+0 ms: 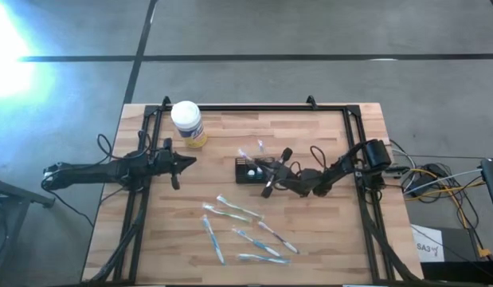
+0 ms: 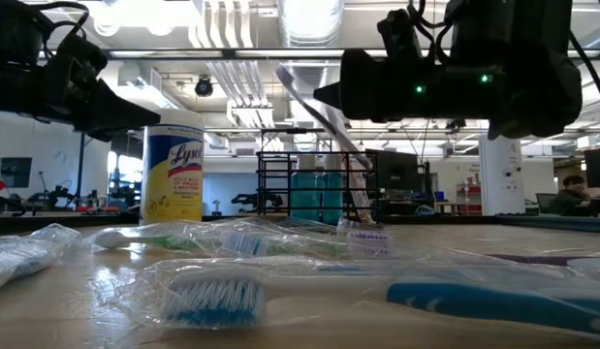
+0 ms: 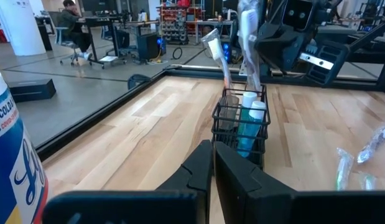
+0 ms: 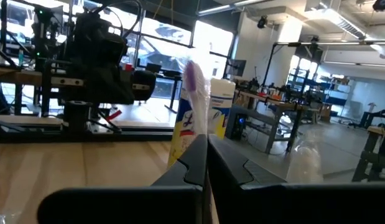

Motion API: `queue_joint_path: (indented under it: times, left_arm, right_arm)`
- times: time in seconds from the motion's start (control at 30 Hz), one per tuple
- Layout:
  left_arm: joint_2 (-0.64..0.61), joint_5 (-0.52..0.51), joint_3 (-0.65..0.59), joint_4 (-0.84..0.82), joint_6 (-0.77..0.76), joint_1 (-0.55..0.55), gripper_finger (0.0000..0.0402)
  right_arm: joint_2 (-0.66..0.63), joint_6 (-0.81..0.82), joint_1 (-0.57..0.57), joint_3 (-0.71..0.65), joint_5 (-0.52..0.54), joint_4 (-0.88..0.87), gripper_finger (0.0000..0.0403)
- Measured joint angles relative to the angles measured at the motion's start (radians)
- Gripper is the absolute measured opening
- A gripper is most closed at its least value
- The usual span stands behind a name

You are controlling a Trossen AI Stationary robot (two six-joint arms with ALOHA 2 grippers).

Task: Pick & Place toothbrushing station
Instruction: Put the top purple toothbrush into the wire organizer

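The toothbrushing station point(image 1: 248, 170), a small black slotted holder, stands on the table's middle; the left wrist view shows it point(image 3: 241, 127) with one toothbrush point(image 3: 217, 53) standing in it. My right gripper point(image 1: 266, 170) hovers over its right part, shut on a toothbrush in a clear wrapper point(image 3: 248, 37). My left gripper point(image 1: 182, 163) waits shut at the table's left, touching nothing. My right gripper pinches the wrapped toothbrush's handle point(image 4: 198, 115) between its two fingers. The fingers come about level from the table's right side and lie across the brush. The brush stands nearly upright, purple head point(image 4: 193, 78) up. Its lower end reaches down to the holder's top point(image 3: 254, 93).
A yellow jar with a white lid point(image 1: 187, 122) stands at the far left. Several wrapped toothbrushes point(image 1: 246, 231) lie scattered on the near half of the table. A black frame rail point(image 1: 254, 108) runs round the table's edges.
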Motion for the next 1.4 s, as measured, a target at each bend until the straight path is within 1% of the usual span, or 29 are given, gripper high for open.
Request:
queue_joint_path:
  times: [0.3,0.43,0.6,0.8,1.0,1.2,1.3,1.4]
  left_arm:
    - [0.001,0.000,0.000,0.000,0.000,0.000,0.0023]
    - [0.001,0.000,0.000,0.001,-0.002,0.000,0.0023]
    - [0.001,0.000,0.000,0.001,-0.002,0.000,0.0023]
    - [0.001,0.000,0.000,0.003,-0.003,0.000,0.0023]
    - [0.001,0.000,0.000,0.003,-0.003,0.000,0.0023]
    - [0.001,0.000,0.000,0.003,-0.003,0.000,0.0023]
    - [0.001,0.000,0.000,0.003,-0.003,0.000,0.0023]
    - [0.001,0.000,0.000,0.006,-0.003,0.000,0.0023]
  right_arm:
    - [-0.011,-0.026,0.013,-0.024,0.055,0.000,0.0008]
    - [-0.011,-0.008,0.029,-0.051,0.097,0.000,0.0008]
    - [-0.011,-0.044,0.075,-0.063,0.204,0.000,0.0008]
    - [-0.012,-0.078,0.129,-0.065,0.299,0.000,0.0008]
    - [-0.012,-0.119,0.196,-0.071,0.444,-0.002,0.0008]
    - [-0.012,-0.070,0.236,-0.088,0.554,-0.053,0.0008]
    - [-0.012,0.003,0.236,-0.094,0.572,-0.108,0.0008]
    - [-0.012,0.096,0.236,-0.094,0.574,-0.204,0.0008]
